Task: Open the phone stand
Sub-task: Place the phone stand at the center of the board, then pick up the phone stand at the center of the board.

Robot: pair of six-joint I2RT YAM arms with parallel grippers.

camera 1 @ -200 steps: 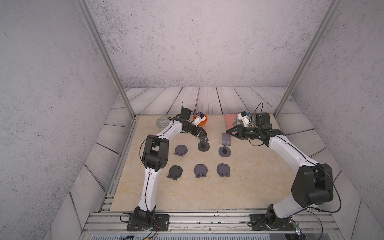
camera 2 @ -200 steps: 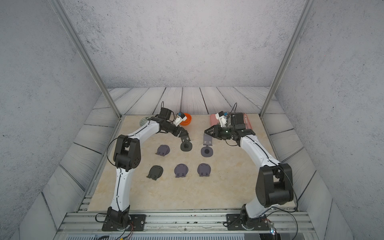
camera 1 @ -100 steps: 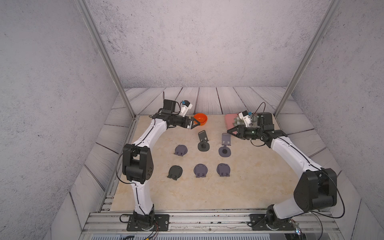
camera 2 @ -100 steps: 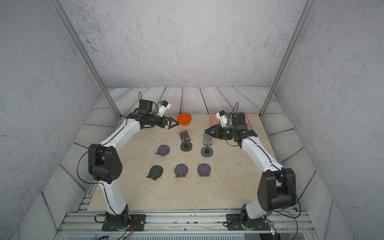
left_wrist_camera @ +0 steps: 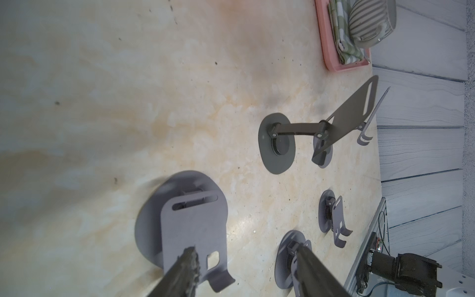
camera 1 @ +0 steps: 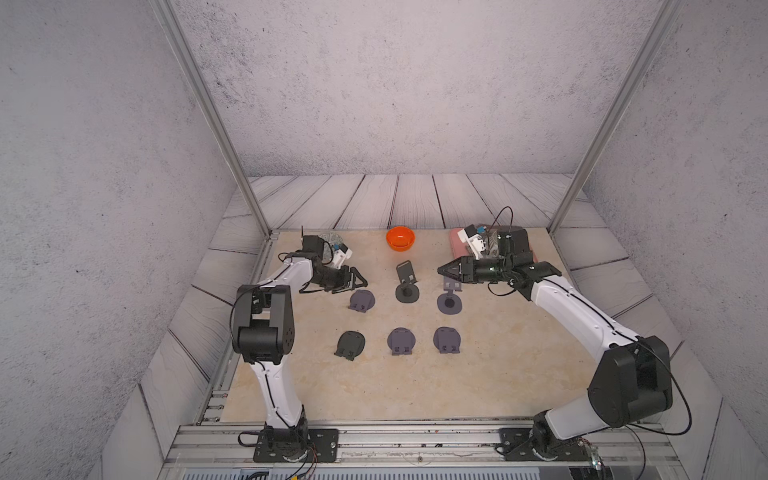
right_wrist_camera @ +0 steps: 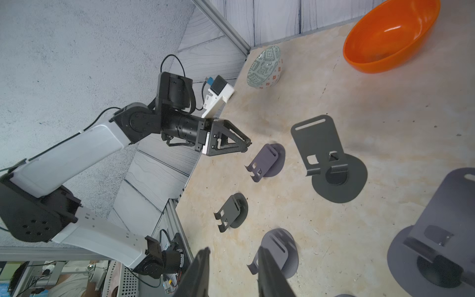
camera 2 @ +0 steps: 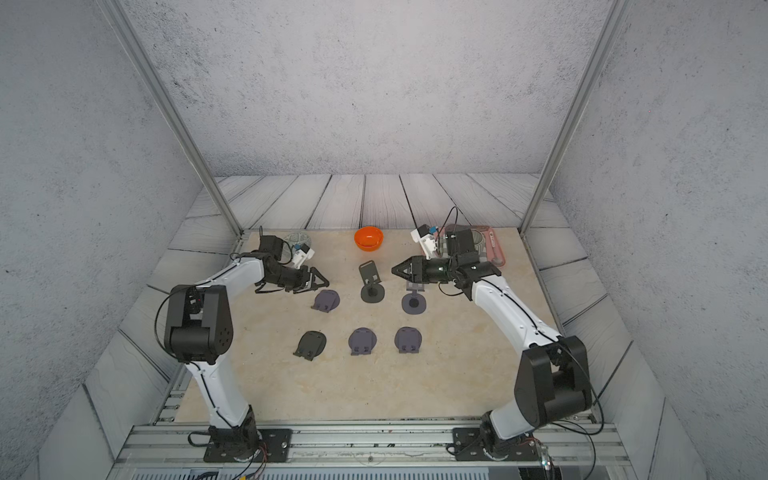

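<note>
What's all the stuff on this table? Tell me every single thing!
opened phone stands: two, dark grey, back row, middle and right
folded phone stands: four, grey, one at the back row's left, three in the front row
bowl: one, orange, back middle
patterned bowl: one, green and white, back left corner
tray: one, pink, back right
striped bowl: one, grey and white, in the tray
cloth: one, green and white, in the tray
table: one, beige
left gripper: one, black, open, by the back folded stand
right gripper: one, black, open, empty, above the right opened stand
</note>
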